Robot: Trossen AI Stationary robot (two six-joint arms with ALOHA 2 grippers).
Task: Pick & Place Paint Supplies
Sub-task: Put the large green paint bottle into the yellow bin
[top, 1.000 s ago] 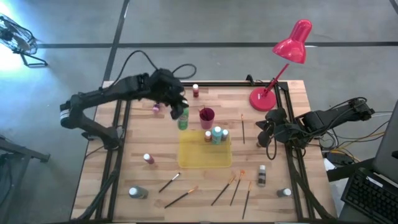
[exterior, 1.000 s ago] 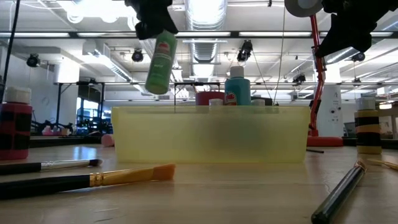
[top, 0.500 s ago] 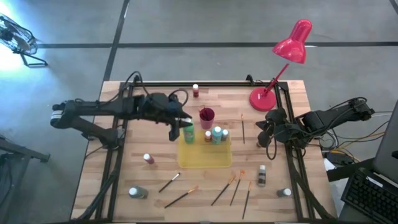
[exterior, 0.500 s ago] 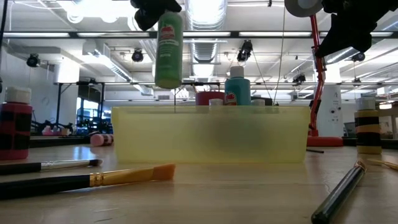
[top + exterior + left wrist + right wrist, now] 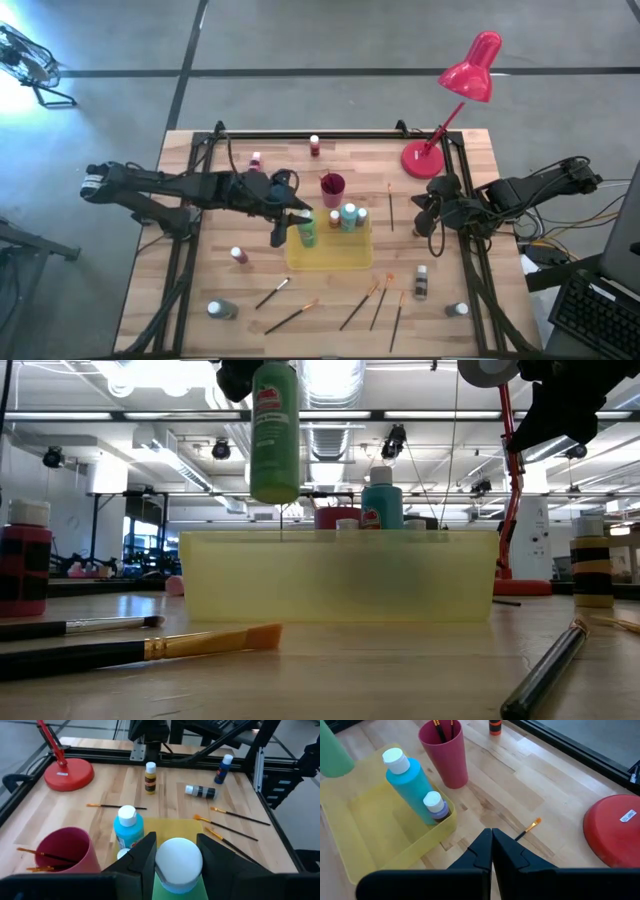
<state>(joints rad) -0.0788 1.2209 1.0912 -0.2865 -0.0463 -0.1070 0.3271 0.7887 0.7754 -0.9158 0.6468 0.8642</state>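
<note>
Item in transit: green bottle (image 5: pixel 305 229), white cap up, pinched between the fingers of my left hand (image 5: pixel 175 851). Over the last second I have carried it from beside the magenta cup (image 5: pixel 332 185) rightward and nearer, and it now hangs upright over the left end of the yellow tray (image 5: pixel 330 262). In the low view its base (image 5: pixel 274 432) sits clear above the tray wall, so it is held in the air, not set down.

Meaning for the task: the carry looks finished and the lowering looks next, by my judgement. Release should wait until the base meets the tray floor.

Already in the tray: light blue bottle (image 5: pixel 349 215), upright at the far right part, with a smaller white-capped bottle (image 5: pixel 436 805) touching it.

Still out on the counter (image 5: pixel 250 300):
- red bottle (image 5: pixel 315 146), far edge, upright.
- pink bottle (image 5: pixel 256 161), far left, beside my left arm.
- dark red bottle (image 5: pixel 239 256), left of the tray.
- bottle standing near the near left corner (image 5: pixel 221 310).
- striped bottle (image 5: pixel 421 281) and one more bottle (image 5: pixel 458 310), near right.
- brushes (image 5: pixel 372 300), several, scattered along the near side; one more (image 5: pixel 390 205) lies right of the tray.

Right hand (image 5: pixel 491 845): fingers pressed together, empty, parked over the right edge of the counter near the red lamp (image 5: pixel 440 120).
</note>
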